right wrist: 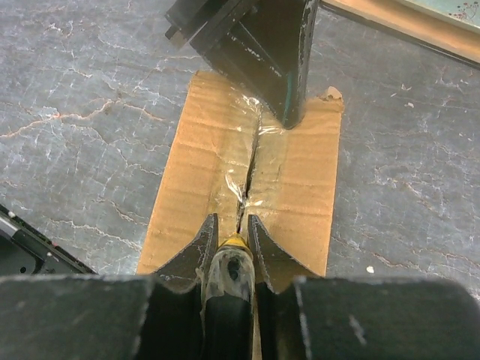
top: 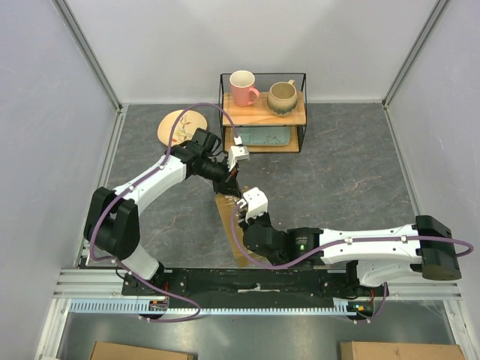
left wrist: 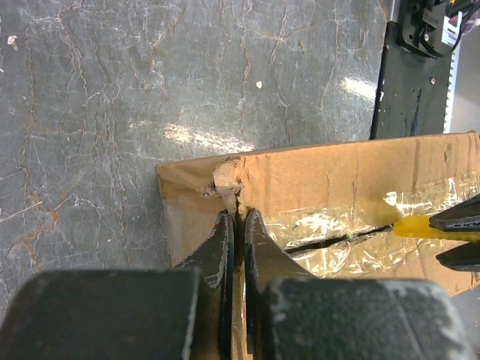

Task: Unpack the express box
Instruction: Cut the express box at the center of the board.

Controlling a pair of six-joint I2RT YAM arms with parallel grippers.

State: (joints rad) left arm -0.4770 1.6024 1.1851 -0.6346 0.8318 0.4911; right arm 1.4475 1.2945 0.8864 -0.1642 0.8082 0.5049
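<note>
My right pincer, clamped on a yellow-tipped tool, sits at the near end of the express box on the counter. Its taped seam runs straight away toward my left pincer, shut tight at the far end.

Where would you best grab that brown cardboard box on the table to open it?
Probably the inner edge of a top flap of the express box, along the centre seam, coming from above. The box lies flat with its seam upward, and the tape there looks split, leaving a gap to hook into.
</note>
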